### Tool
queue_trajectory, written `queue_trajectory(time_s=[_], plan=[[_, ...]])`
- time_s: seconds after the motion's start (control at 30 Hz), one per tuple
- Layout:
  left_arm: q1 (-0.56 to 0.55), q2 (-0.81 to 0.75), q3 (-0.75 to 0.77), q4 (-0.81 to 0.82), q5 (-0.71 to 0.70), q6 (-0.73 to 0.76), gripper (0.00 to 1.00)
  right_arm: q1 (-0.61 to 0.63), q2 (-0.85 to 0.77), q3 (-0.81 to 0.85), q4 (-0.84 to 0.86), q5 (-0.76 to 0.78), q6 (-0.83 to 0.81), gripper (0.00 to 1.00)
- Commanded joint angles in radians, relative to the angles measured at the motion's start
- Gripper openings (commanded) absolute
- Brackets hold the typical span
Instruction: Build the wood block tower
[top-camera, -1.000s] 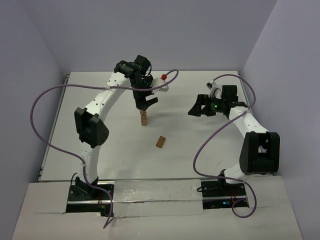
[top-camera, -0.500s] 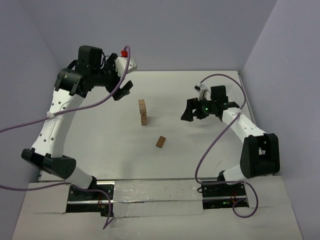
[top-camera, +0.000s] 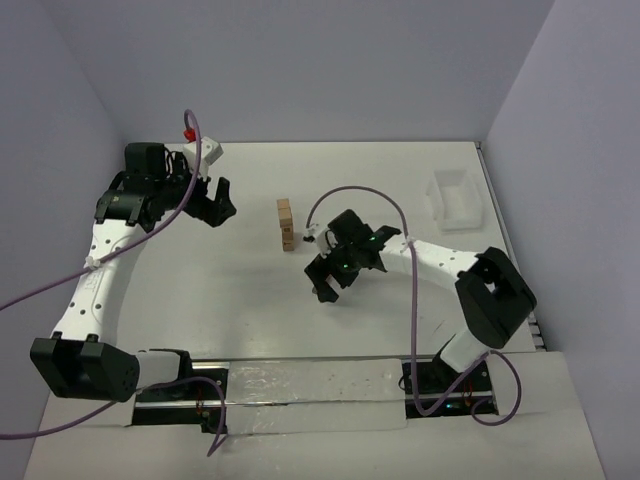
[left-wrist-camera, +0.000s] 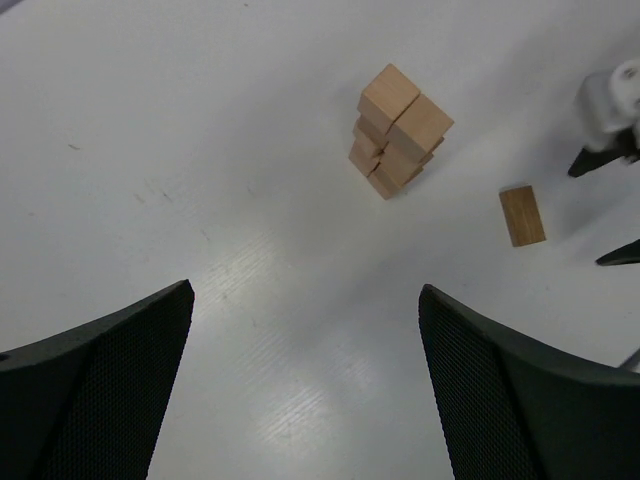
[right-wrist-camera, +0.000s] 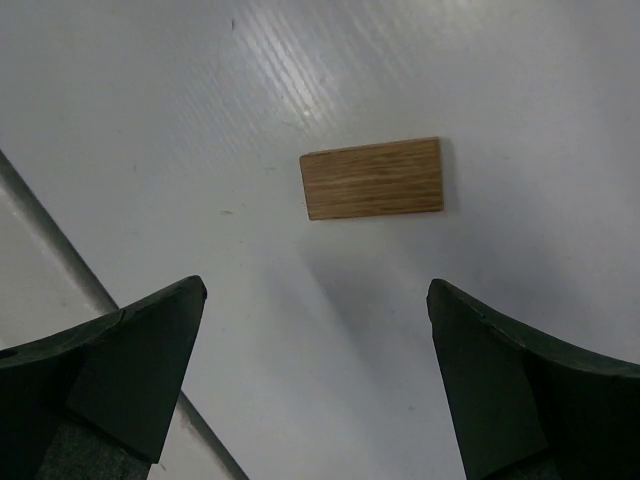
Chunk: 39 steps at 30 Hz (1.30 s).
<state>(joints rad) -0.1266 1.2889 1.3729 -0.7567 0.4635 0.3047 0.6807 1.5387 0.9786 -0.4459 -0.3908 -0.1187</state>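
The tower (top-camera: 286, 222) is a short column of tan wood blocks standing at mid-table; the left wrist view shows it (left-wrist-camera: 400, 130) from above. One loose wood block (right-wrist-camera: 372, 178) lies flat on the table just ahead of my right gripper (right-wrist-camera: 315, 285), which hovers open above it. That block also shows in the left wrist view (left-wrist-camera: 522, 215); in the top view my right gripper (top-camera: 325, 283) hides it. My left gripper (top-camera: 215, 203) hangs open and empty well left of the tower, as its own wrist view (left-wrist-camera: 305, 290) confirms.
A white translucent bin (top-camera: 455, 198) sits at the back right of the white table (top-camera: 230, 310). Purple cables loop off both arms. Walls close in the table at the back and on both sides.
My left arm has swung away from the tower to the far left. My right arm has moved from the right side to the centre, over the loose block, uncovering the bin.
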Motion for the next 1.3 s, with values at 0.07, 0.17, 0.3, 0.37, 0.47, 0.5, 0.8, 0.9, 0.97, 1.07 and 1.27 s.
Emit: queue_trajectory(time_s=[0.07, 0.17, 0.3, 0.37, 0.47, 0.5, 0.8, 0.9, 0.97, 1.07, 1.27], plan=[[0.017, -0.048, -0.077, 0.099, 0.126, -0.075, 0.99, 0.093, 0.136, 0.089, -0.058, 0.132, -0.060, 1.00], [0.018, -0.042, -0.080, 0.096, 0.149, -0.068, 0.99, 0.094, 0.176, 0.109, -0.065, 0.162, -0.081, 1.00], [0.021, -0.038, -0.079, 0.095, 0.163, -0.059, 0.99, 0.094, 0.208, 0.127, -0.070, 0.196, -0.091, 1.00], [0.022, -0.036, -0.080, 0.101, 0.168, -0.058, 0.99, 0.093, 0.221, 0.136, -0.077, 0.215, -0.094, 1.00], [0.022, -0.032, -0.079, 0.103, 0.175, -0.057, 0.99, 0.094, 0.234, 0.140, -0.076, 0.240, -0.110, 1.00], [0.022, -0.029, -0.076, 0.100, 0.179, -0.055, 0.99, 0.095, 0.238, 0.142, -0.075, 0.243, -0.118, 1.00], [0.024, -0.014, -0.057, 0.094, 0.191, -0.045, 0.99, 0.094, 0.284, 0.194, -0.073, 0.204, -0.159, 1.00], [0.024, -0.016, -0.063, 0.097, 0.189, -0.043, 0.99, 0.094, 0.306, 0.218, -0.071, 0.191, -0.173, 1.00], [0.024, -0.019, -0.067, 0.097, 0.188, -0.040, 0.99, 0.094, 0.320, 0.230, -0.070, 0.183, -0.176, 1.00], [0.024, -0.025, -0.071, 0.100, 0.185, -0.039, 0.99, 0.095, 0.334, 0.241, -0.068, 0.182, -0.181, 1.00], [0.024, -0.029, -0.080, 0.108, 0.185, -0.037, 0.99, 0.125, 0.335, 0.224, -0.047, 0.217, -0.203, 1.00]])
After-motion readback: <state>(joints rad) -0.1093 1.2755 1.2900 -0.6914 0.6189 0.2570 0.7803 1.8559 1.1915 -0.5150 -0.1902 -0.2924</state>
